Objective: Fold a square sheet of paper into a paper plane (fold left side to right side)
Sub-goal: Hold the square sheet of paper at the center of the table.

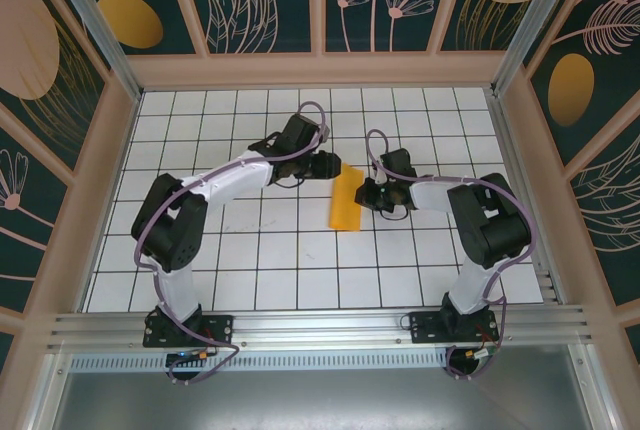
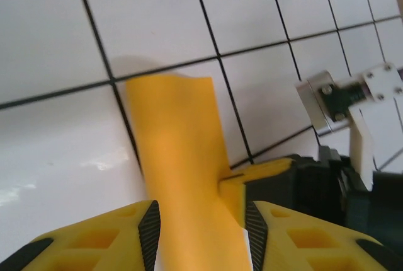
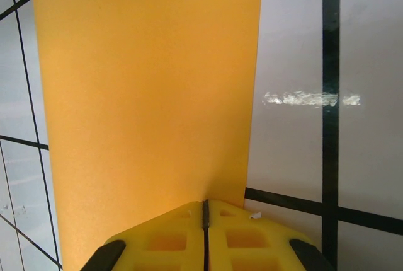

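Observation:
The square sheet of paper (image 1: 346,202), bright orange, lies folded into a long narrow strip on the white grid table; no paper plane is in view. My left gripper (image 1: 328,164) hangs over the strip's far end. In the left wrist view its jaws (image 2: 203,220) stand apart, with the paper (image 2: 173,132) running between the black pads (image 2: 150,233). My right gripper (image 1: 366,194) is at the strip's right edge. Its jaws (image 3: 204,207) are shut, tips resting at the edge of the paper (image 3: 145,82). That yellow tip (image 2: 264,179) shows beside the strip in the left wrist view.
The white grid table (image 1: 250,260) is walled by wooden-framed patterned panels (image 1: 70,100) on three sides. A metal rail (image 1: 320,328) with both arm bases runs along the near edge.

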Available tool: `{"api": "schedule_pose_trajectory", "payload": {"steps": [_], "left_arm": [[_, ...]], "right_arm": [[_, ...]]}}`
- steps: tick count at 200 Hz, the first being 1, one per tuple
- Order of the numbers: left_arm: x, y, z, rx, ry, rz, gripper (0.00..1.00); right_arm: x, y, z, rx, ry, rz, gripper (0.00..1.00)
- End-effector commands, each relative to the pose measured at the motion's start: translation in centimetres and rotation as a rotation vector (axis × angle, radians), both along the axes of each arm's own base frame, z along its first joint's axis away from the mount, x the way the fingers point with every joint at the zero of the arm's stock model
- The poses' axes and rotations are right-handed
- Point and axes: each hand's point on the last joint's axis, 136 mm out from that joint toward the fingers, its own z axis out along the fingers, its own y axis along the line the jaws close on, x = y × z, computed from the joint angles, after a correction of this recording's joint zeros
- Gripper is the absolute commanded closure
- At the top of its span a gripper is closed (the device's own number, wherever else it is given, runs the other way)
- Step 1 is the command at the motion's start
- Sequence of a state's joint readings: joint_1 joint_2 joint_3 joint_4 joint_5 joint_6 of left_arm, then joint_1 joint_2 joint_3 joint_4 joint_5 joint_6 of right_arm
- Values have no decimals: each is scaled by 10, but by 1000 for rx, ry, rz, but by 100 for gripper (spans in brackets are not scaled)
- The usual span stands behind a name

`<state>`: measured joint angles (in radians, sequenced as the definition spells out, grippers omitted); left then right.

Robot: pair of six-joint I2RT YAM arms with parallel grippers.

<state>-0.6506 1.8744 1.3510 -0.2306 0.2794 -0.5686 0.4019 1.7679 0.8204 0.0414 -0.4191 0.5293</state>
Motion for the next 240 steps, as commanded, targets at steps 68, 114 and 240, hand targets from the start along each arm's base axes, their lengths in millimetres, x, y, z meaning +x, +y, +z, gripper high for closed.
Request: {"api": "schedule_pose_trajectory", "payload": {"steps": [68, 114, 240], "left_arm": [[-23, -33, -70, -66, 180, -86, 57], [-23, -12, -102, 57, 189, -35, 58], [-44, 6, -138, 106, 250, -23, 59]], "right_arm": [[-30, -24, -45, -153, 143, -11, 90], [-31, -26, -46, -162, 147, -11, 90], [14, -5, 51, 115, -77, 27, 90]]}}
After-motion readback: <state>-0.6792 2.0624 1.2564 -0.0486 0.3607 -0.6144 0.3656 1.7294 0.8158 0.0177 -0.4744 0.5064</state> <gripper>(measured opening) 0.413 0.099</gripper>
